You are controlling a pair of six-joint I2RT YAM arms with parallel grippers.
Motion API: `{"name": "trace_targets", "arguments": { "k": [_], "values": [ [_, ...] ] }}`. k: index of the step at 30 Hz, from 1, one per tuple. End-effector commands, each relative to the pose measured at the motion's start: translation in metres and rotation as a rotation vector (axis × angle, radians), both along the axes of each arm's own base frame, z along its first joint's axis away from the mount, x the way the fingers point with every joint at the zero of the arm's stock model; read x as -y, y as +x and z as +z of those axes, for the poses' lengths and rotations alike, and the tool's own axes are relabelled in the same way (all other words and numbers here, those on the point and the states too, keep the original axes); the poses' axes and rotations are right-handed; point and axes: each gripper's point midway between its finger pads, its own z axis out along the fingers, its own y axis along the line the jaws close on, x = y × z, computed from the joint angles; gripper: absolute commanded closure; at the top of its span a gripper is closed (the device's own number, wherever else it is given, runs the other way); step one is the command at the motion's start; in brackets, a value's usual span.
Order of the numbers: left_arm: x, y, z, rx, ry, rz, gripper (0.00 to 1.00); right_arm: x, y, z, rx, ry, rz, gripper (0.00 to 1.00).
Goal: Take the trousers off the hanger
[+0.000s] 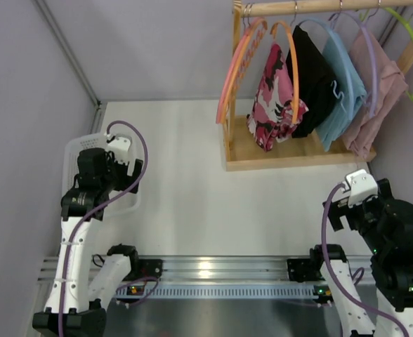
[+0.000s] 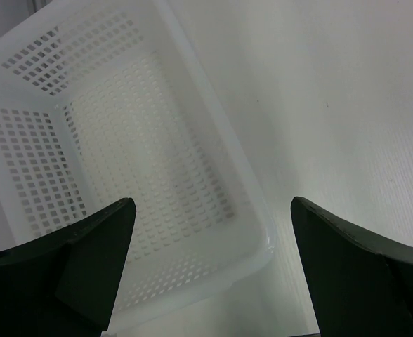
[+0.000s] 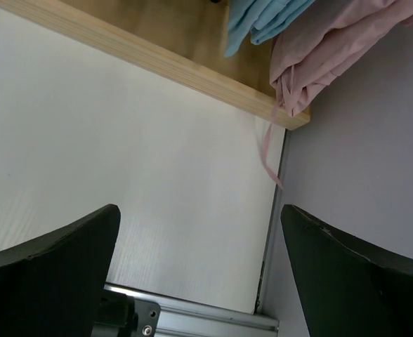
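The pink, white and black camouflage trousers point(image 1: 273, 98) hang on an orange hanger point(image 1: 289, 53) on the wooden rack at the back right. The plain black trousers point(image 1: 312, 81) hang just to their right on a blue hanger. My left gripper point(image 2: 210, 267) is open and empty above the white basket point(image 2: 252, 210) at the left. My right gripper point(image 3: 199, 270) is open and empty over the table near the rack's front right corner, far from both trousers.
The wooden rack point(image 1: 298, 158) also carries a light blue garment point(image 1: 343, 88) and a pale pink garment point(image 1: 378, 91), both seen in the right wrist view point(image 3: 263, 17) point(image 3: 333, 49). An empty orange hanger point(image 1: 238, 67) hangs at its left. Grey walls close both sides. A metal rail point(image 1: 220, 270) runs along the near edge.
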Motion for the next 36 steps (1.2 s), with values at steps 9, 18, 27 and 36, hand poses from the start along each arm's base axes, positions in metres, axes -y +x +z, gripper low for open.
{"name": "trace_targets", "arguments": {
  "k": [9,18,27,36],
  "values": [
    [0.018,0.018,0.046,0.096,-0.147,0.012,0.01,-0.046,0.026,0.118,0.110,0.225,0.157,0.01],
    [0.024,0.023,0.059,0.110,-0.203,0.012,0.01,-0.091,0.083,0.178,0.106,0.463,0.311,0.02],
    [0.027,0.021,0.070,0.137,-0.233,0.021,0.01,-0.113,0.149,0.242,0.183,0.727,0.334,0.15],
    [0.028,0.027,0.080,0.146,-0.247,0.024,0.01,-0.142,0.215,0.244,0.083,0.941,0.395,0.32]
  ]
}}
